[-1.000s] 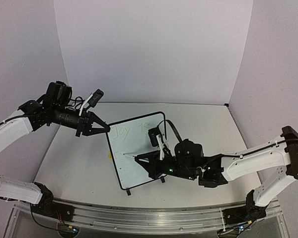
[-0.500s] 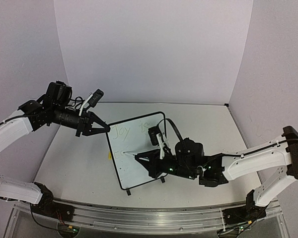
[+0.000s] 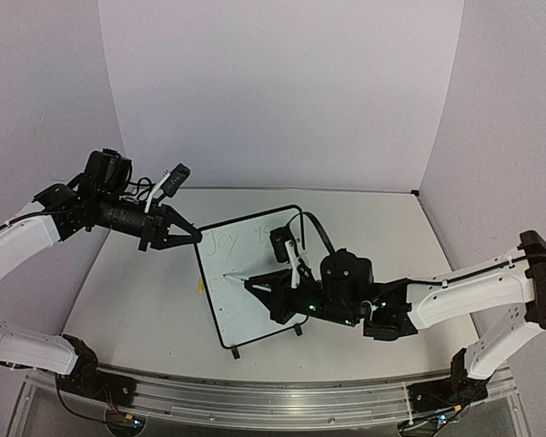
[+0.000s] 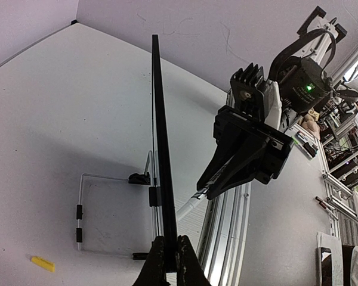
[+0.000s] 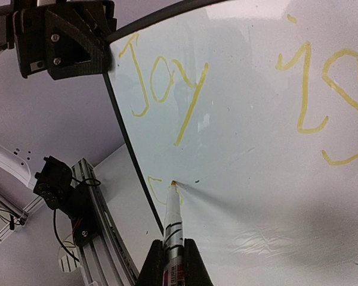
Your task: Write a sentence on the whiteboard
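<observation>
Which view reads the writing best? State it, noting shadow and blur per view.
Right wrist, best: the sentence sharp, yellow; soft shadow trails right from the marker tip. Top external: writing faint, small. Left wrist: the whiteboard edge-on, no writing visible.

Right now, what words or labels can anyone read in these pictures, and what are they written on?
"Joy": yellow handwriting on the whiteboard, upper line.
"is": same line, further right.
A small curved stroke under "Joy", at the marker tip: not a readable letter.
Print on the marker barrel: too blurred to read.
</observation>
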Robot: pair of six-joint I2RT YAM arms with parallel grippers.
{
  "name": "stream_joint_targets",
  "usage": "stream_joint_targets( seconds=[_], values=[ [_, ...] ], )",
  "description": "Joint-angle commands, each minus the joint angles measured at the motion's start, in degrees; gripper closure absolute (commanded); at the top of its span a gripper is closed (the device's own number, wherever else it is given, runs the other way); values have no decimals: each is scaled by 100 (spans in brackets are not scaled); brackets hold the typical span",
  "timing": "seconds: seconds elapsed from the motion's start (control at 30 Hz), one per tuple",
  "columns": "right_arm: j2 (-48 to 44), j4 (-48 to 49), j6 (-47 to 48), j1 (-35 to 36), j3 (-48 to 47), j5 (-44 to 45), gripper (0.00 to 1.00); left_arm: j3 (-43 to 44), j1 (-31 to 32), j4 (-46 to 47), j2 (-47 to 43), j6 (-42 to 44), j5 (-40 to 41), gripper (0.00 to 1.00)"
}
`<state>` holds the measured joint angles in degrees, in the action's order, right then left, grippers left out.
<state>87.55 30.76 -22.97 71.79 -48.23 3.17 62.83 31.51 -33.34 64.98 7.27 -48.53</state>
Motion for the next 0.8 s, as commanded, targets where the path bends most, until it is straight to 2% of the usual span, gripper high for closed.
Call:
stream_joint_targets(
  seconds=[0.0, 0.5, 0.77],
  values=[
    [42, 125, 70, 2, -193, -10, 100, -60, 31, 57, 55, 0, -189, 100],
    [-598, 162, -56, 2, 390, -122, 100, -56, 31, 37, 75, 1, -133, 100],
    [-454, 157, -24, 2, 285, -218, 100, -58, 31, 28, 88, 4, -138, 100]
  ],
)
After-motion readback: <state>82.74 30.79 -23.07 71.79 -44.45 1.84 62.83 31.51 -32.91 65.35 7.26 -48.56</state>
